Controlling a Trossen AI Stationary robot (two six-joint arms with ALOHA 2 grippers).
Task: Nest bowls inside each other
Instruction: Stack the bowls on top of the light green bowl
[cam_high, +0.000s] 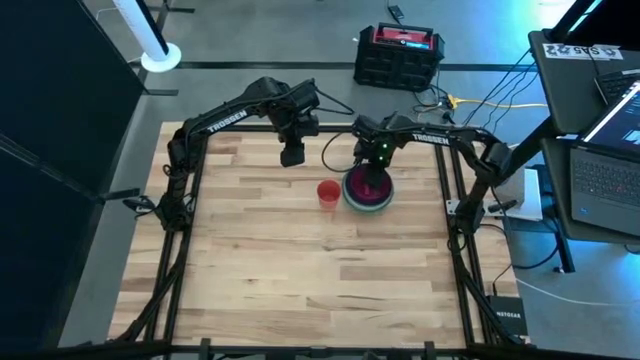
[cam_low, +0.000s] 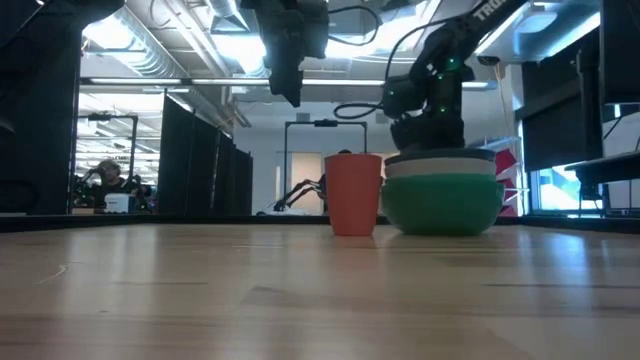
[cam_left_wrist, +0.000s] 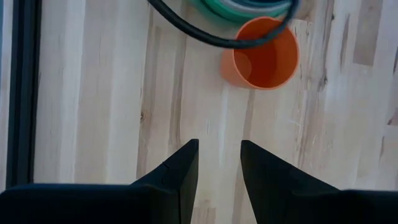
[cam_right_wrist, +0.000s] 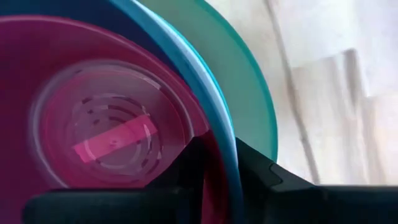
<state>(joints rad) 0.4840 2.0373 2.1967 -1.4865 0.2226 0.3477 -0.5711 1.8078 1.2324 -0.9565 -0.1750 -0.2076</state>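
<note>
Pink is the innermost colour of the bowl stack (cam_high: 368, 189), which sits on the wooden table (cam_high: 300, 270) toward the far side, right of centre. In the right wrist view the pink bowl (cam_right_wrist: 93, 112) lies inside a dark teal-blue bowl (cam_right_wrist: 180, 56), which lies inside a green bowl (cam_right_wrist: 249, 93). The low view shows a white rim (cam_low: 440, 160) above the green outer bowl.

The right gripper (cam_right_wrist: 217, 168) is lowered into the stack. Its fingers are narrowly parted and straddle the stack's rim, one finger inside the pink bowl and one outside the teal-blue edge. They clamp the rim.

The left gripper (cam_left_wrist: 217, 165) hangs above the table, near the far edge. Its fingers are parted with a clear gap and hold nothing.

A red cup (cam_high: 328, 193) stands upright just beside the stack, on its left.
</note>
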